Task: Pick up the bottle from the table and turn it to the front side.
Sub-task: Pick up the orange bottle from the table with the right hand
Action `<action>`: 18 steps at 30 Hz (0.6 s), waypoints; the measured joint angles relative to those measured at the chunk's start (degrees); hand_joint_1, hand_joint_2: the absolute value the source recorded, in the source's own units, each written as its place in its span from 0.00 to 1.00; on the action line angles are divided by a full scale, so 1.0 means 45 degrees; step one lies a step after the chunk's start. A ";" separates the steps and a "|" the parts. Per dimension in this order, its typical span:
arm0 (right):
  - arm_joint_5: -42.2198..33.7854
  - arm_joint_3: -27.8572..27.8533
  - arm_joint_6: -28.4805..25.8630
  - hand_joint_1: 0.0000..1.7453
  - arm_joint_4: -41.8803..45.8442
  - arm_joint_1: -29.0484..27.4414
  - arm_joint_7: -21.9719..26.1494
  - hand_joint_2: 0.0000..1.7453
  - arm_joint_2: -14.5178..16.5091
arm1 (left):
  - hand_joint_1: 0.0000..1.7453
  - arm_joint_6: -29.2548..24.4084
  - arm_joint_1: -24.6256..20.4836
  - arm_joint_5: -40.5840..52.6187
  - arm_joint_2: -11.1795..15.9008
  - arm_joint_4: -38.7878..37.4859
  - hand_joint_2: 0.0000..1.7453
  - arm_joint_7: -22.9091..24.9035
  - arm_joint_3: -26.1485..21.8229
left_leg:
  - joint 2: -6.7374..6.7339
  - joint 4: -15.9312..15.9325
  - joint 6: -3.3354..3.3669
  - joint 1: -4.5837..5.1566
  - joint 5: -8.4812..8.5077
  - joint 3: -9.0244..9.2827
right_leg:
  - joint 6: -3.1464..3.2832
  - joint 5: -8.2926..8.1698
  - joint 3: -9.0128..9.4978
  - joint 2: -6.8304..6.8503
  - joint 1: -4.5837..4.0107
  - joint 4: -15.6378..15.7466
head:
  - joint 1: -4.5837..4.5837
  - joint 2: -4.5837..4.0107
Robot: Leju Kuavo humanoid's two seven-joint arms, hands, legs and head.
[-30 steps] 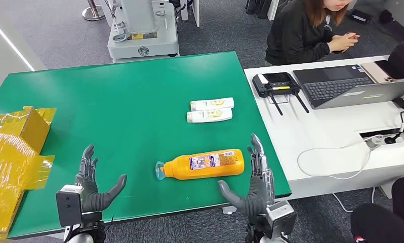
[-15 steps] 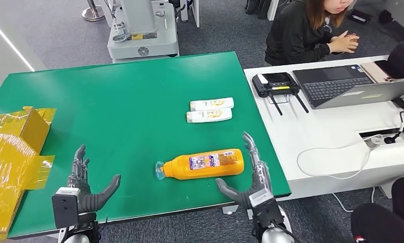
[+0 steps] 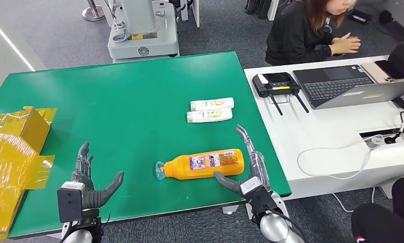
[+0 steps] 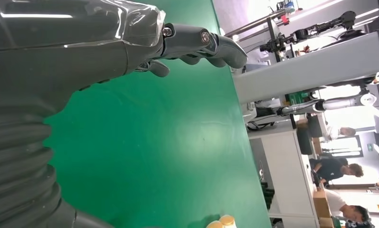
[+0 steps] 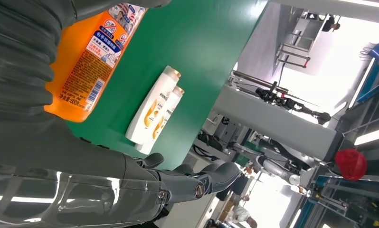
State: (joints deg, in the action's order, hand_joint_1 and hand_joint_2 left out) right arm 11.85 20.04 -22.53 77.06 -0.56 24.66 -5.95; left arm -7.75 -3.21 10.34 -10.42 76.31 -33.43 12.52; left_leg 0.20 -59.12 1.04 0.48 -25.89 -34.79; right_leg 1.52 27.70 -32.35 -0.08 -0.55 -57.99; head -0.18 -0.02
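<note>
An orange bottle [image 3: 205, 163] with a pale blue cap lies on its side on the green table [image 3: 119, 106], cap toward my left, its printed label facing up. In the right wrist view the orange bottle [image 5: 90, 52] fills the space beside my palm. My right hand [image 3: 246, 169] is open right at the bottle's base end, thumb close under it, fingers stretched past its end. My left hand [image 3: 87, 182] hovers open near the table's front edge, well left of the bottle, holding nothing; the left wrist view shows its fingers [image 4: 197, 42] over bare green.
Two white shampoo bottles [image 3: 211, 110] lie side by side behind the orange one. A yellow taped box [image 3: 12, 152] sits at the left edge. To the right stands a white desk [image 3: 316, 136] with a laptop and controller; a person sits behind it.
My right hand has moved forward and leftward, closing in on the bottle's base end. My left hand dipped slightly and came back. The bottle has not moved.
</note>
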 joint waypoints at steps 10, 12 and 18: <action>0.1640 0.0930 0.1332 0.00 -0.2349 0.3075 -0.0651 1.00 -0.0165 | 0.00 0.0420 -0.0669 -0.0038 -0.0030 -0.0492 1.00 -0.0052 0.0119 | -0.0056 0.0001 0.0005 0.0000 0.0047 -0.0001 | 0.0000 -0.0068 -0.0015 -0.0052 -0.0002 -0.0005 | 0.0000 0.0000; 0.2064 0.1426 0.1631 0.00 -0.3238 0.4223 -0.0971 1.00 -0.0165 | 0.00 0.0730 -0.0879 -0.0210 -0.0033 -0.0695 1.00 -0.0019 0.0208 | -0.0051 0.0000 0.0015 0.0000 0.0067 -0.0003 | -0.0004 -0.0080 -0.0017 -0.0046 -0.0001 -0.0005 | -0.0001 0.0000; 0.2626 0.2453 0.2664 0.00 -0.4652 0.6263 -0.2597 1.00 -0.0303 | 0.00 0.1432 -0.1145 -0.0572 -0.0018 -0.1072 1.00 0.0165 0.0449 | -0.0043 -0.0004 0.0009 0.0000 0.0080 -0.0009 | -0.0001 -0.0094 -0.0020 -0.0037 -0.0001 -0.0007 | 0.0000 0.0000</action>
State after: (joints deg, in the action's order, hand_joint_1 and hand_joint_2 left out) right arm 23.67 31.08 -10.54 56.12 27.62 12.97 -7.31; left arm -1.31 -8.36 7.77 -10.50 71.48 -32.69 14.54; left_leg 0.00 -59.14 1.08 0.48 -25.53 -34.83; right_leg 1.52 27.28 -32.44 -0.25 -0.55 -58.02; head -0.18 -0.02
